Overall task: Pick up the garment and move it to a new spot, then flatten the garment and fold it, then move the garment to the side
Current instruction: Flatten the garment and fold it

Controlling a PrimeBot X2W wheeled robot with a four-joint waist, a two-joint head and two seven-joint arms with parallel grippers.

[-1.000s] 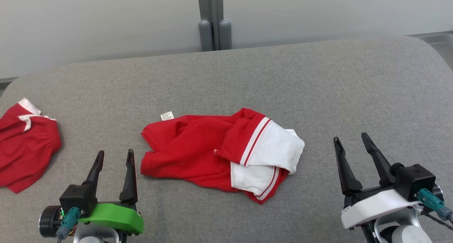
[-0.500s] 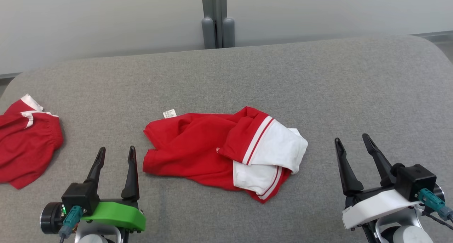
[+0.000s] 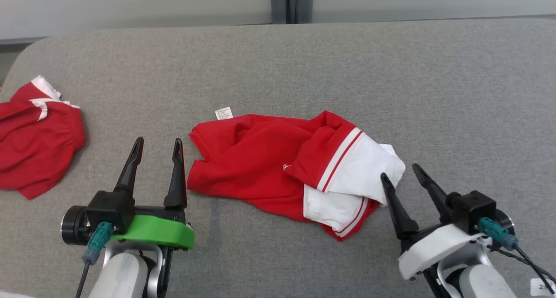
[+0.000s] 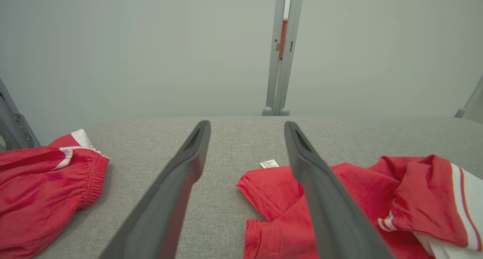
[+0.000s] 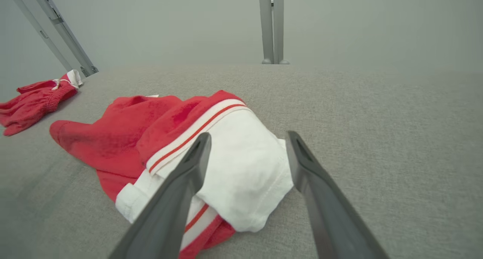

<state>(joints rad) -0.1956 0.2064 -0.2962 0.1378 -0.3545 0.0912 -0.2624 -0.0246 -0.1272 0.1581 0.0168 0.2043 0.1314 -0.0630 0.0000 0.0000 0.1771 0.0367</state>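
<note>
The left gripper [image 3: 158,139] and right gripper [image 3: 399,171] sit low, fingers spread, empty and pointing forward. Between them the crumpled red-and-white shirt [image 3: 260,163] lies on the grey cushion [image 3: 391,72], its white end beside the right tips. Red shorts [image 3: 39,137] lie beyond the left gripper.

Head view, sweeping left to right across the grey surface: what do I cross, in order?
Second red garment at the left edge → left gripper, open → red and white garment in the middle → right gripper, open, tips by the garment's white end.
</note>
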